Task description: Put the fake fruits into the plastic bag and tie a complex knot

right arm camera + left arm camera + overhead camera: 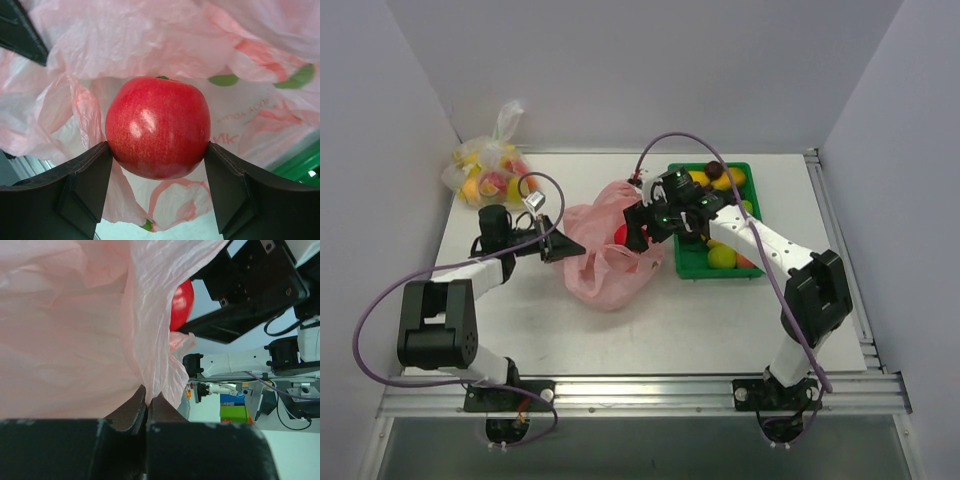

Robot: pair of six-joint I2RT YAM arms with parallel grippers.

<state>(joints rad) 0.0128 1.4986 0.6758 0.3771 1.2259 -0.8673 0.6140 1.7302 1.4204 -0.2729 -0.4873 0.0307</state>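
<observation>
- White tabletop and plain pale walls box the scene in. The pink plastic bag (610, 265) lies crumpled mid-table, with a green tray (720, 275) just beside its right edge and a clear bag of fruit (488, 172) well off to its far left.
- My left gripper (148, 407) has its fingers pressed together on a fold of the bag's rim, on the bag's left side, lifting it so the mouth gapes.
- My right gripper (157, 150) pinches a red apple (157, 125) by its sides, right at the bag's mouth, with pink film behind and beneath it.
- To do this well, I'd carry the apple deeper past the rim before spreading the fingers, and hold the left pinch taut so the mouth can't sag shut.
- The apple is round, glossy and hard-looking, so it may roll once released. The bag is thin, crinkly and translucent, printed in red and green, and will likely collapse if let slack.
- More fake fruits (722, 256) wait in the tray.
</observation>
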